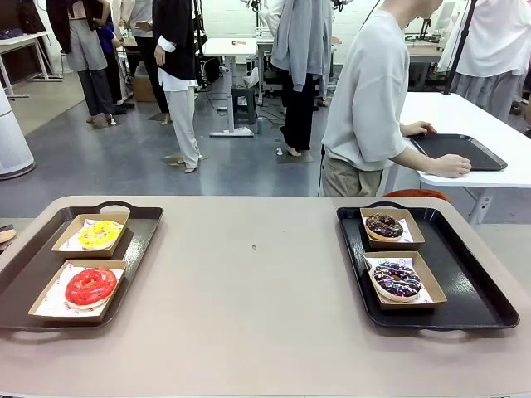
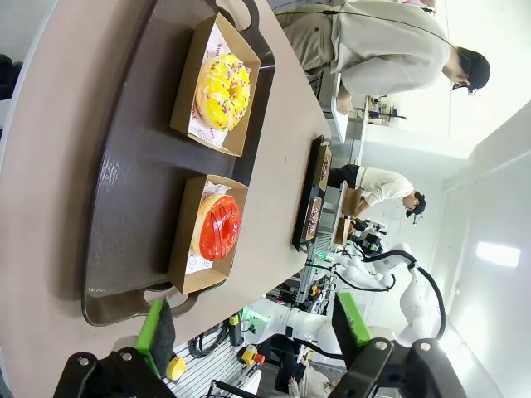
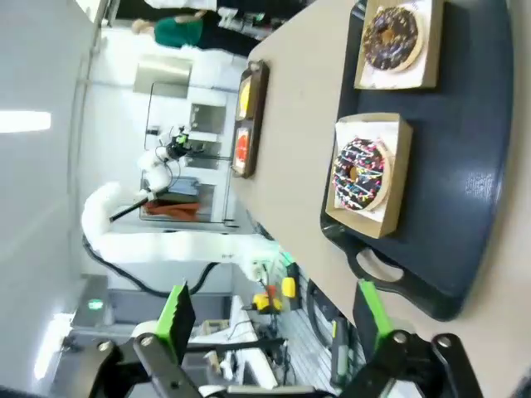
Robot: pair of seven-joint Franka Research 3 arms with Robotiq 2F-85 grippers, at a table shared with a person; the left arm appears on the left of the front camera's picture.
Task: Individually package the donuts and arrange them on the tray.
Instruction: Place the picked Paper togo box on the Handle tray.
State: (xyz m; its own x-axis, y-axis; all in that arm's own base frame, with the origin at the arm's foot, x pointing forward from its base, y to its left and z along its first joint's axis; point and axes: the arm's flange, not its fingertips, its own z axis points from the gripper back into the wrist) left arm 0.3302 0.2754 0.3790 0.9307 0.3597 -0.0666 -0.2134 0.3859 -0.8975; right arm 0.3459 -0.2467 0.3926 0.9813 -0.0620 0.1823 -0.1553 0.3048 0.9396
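On the left tray (image 1: 33, 274) a yellow-iced donut (image 1: 99, 233) and a red-glazed donut (image 1: 90, 286) each lie in a shallow cardboard box. The right tray (image 1: 469, 286) carries a chocolate-topped donut (image 1: 384, 225) and a sprinkled dark donut (image 1: 397, 279), also boxed. In the left wrist view my left gripper (image 2: 253, 327) hangs open above the near end of the left tray (image 2: 124, 182), short of the red donut (image 2: 219, 225) and yellow donut (image 2: 222, 91). My right gripper (image 3: 274, 319) is open too, off the right tray's handle (image 3: 377, 265), with the sprinkled donut (image 3: 359, 174) and chocolate donut (image 3: 392, 36) beyond.
A person in a grey top (image 1: 369, 91) stands past the table's far edge, turned to a white side table with a black tray (image 1: 460, 152). Other people stand farther back. Bare beige tabletop (image 1: 249, 282) lies between the two trays.
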